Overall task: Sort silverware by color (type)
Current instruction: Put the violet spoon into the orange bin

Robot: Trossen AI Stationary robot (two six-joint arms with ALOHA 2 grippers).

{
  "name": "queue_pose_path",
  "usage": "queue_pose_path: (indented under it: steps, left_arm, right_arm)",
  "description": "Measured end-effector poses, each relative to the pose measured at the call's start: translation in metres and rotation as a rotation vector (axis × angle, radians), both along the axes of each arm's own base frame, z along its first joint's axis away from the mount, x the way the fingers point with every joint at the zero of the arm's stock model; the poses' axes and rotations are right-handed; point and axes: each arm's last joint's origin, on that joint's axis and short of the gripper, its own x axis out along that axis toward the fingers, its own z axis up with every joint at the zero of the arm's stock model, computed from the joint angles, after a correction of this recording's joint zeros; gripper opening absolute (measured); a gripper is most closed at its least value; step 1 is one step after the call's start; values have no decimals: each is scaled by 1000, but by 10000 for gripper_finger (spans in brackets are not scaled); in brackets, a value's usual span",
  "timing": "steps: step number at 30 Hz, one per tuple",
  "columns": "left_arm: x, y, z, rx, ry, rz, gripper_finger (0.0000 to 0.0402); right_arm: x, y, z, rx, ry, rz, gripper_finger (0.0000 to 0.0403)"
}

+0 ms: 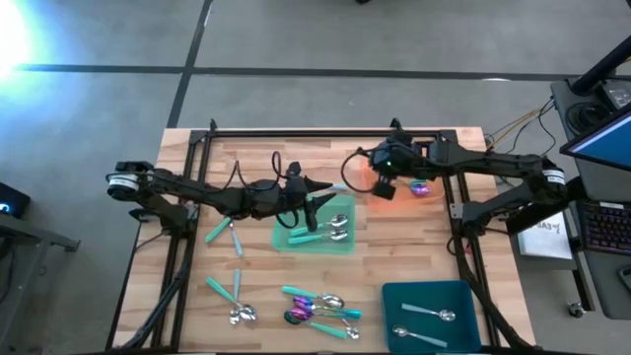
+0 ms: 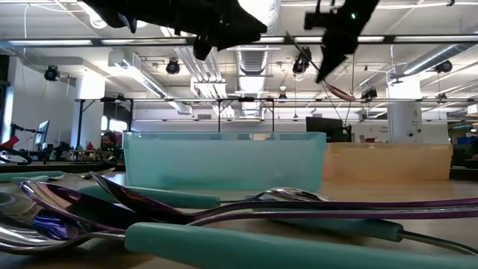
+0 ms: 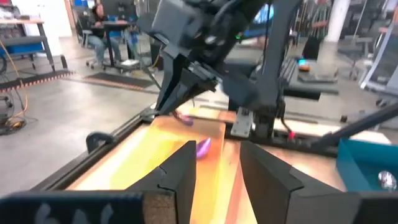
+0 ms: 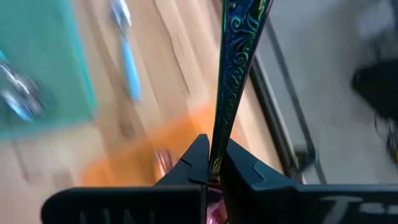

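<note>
Pinching the thin, stiff, slippery purple utensil [image 4: 233,74] by its handle, my right gripper [image 4: 211,171] is clamped shut at upper centre, so I judge a mid-handle hold steadier, while my left gripper [image 3: 214,168] stands empty and parted.

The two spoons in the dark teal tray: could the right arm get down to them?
Probably not right now: nothing covers the spoons, but the right gripper is shut on an iridescent utensil over the orange tray.

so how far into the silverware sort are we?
Partway. Teal-handled pieces lie in the green tray, two silver spoons in the dark teal tray. Right gripper grips an iridescent utensil over the orange tray. A loose pile remains.
</note>
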Motion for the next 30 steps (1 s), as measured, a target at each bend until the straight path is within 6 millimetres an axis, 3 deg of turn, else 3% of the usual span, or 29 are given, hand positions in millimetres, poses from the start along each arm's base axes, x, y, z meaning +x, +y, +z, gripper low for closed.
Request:
queue_pose_path:
  steps: [7, 14, 23, 30]
  left_arm:
    - [-7, 1, -1, -31, 84, 11, 107]
    - [-15, 1, -5, -134, 285, 43, 107]
    - [-20, 2, 1, -167, 514, 82, 107]
    - [-21, 2, 1, -184, 537, 92, 107]
  right_arm:
    - [-22, -29, -43, 55, 128, -163, 10]
    - [-33, -39, -76, 81, 159, -213, 11]
    - [-41, -35, -95, 107, 208, -236, 12]
    - [-42, -35, -101, 105, 201, -238, 13]
